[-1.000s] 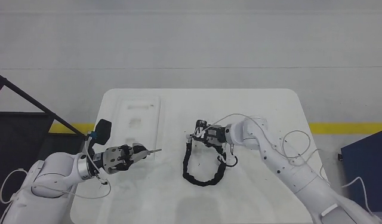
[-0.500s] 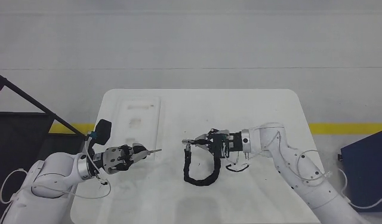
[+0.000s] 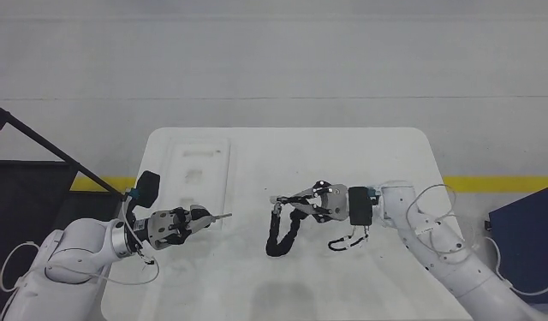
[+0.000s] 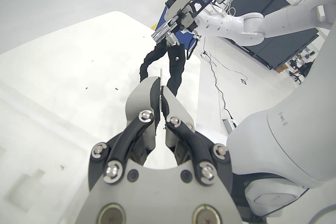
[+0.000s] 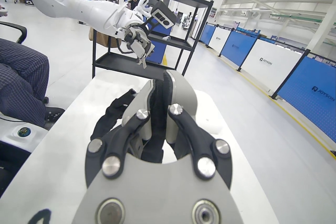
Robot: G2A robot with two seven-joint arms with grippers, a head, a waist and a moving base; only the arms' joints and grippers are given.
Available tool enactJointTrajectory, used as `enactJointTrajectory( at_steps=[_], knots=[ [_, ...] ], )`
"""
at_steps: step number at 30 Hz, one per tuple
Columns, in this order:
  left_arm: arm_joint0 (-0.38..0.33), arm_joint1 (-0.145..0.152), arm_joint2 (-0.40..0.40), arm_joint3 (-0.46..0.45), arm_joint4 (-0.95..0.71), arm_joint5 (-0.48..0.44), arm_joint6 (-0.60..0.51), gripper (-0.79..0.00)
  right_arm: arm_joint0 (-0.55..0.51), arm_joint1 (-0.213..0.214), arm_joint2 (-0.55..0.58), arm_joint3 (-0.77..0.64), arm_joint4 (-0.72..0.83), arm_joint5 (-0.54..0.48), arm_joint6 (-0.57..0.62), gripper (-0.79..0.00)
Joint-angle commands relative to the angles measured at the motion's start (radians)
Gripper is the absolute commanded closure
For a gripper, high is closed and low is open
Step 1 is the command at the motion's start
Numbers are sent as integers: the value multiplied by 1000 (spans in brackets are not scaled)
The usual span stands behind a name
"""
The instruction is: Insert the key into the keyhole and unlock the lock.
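My left gripper [image 3: 204,218] hangs over the table's left side, shut on a thin metal key [image 3: 223,216] whose blade points toward the lock. In the left wrist view the key [image 4: 161,75] sticks out past the closed fingertips [image 4: 147,88]. My right gripper [image 3: 293,203] is over the middle of the table, shut on the lock [image 3: 276,201]. It is a silver cylinder [image 4: 161,32] with a black sleeved chain [image 3: 278,234] hanging in a loop down to the tabletop. From the right wrist view, the black sleeve [image 5: 110,114] runs between the pads, and the left gripper [image 5: 143,51] faces it farther off.
A white foam tray [image 3: 199,163] with shallow cutouts lies at the table's back left. A black cable [image 3: 347,240] dangles from the right wrist above the table. A black pole [image 3: 51,150] slants past the table's left edge.
The right arm has drawn back to the right and raised the lock, pulling the chain loop up and narrower, with the cylinder now pointing at the key. The left arm has not moved.
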Motion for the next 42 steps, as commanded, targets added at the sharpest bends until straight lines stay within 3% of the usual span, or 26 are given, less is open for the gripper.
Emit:
enactJointTrajectory(
  at_steps=[1, 5, 16, 22, 35, 36, 37, 38, 39, 42],
  knots=[
    [0, 0, 0, 0, 0, 0, 0, 0, 20, 6, -17, 46, -32, -13, 13, 0],
    [0, 0, 0, 0, 0, 0, 0, 0, 57, -4, -37, 132, -60, -30, 132, 0],
    [0, 0, 0, 0, 0, 0, 0, 0, 66, -53, -54, 70, 90, 61, 872, 0],
    [0, 0, 0, 0, 0, 0, 0, 0, 53, -60, -45, 25, 163, 62, 1018, 0],
    [0, 0, 0, 0, 0, 0, 0, 0, 36, -44, -11, -14, 116, 4, 1269, -18],
    [0, 0, 0, 0, 0, 0, 0, 0, 31, -44, -12, -20, 116, 3, 1286, -336],
    [0, 0, 0, 0, 0, 0, 0, 0, 28, -44, -11, -29, 119, 2, 1300, -483],
    [0, 0, 0, 0, 0, 0, 0, 0, 23, -44, -10, -37, 124, 1, 1313, -742],
    [0, 0, 0, 0, 0, 0, 0, 0, 22, -43, -8, -40, 127, 1, 1320, -785],
    [0, 0, 0, 0, 0, 0, 0, 0, 17, -43, -3, -54, 133, 1, 1351, -785]
  ],
)
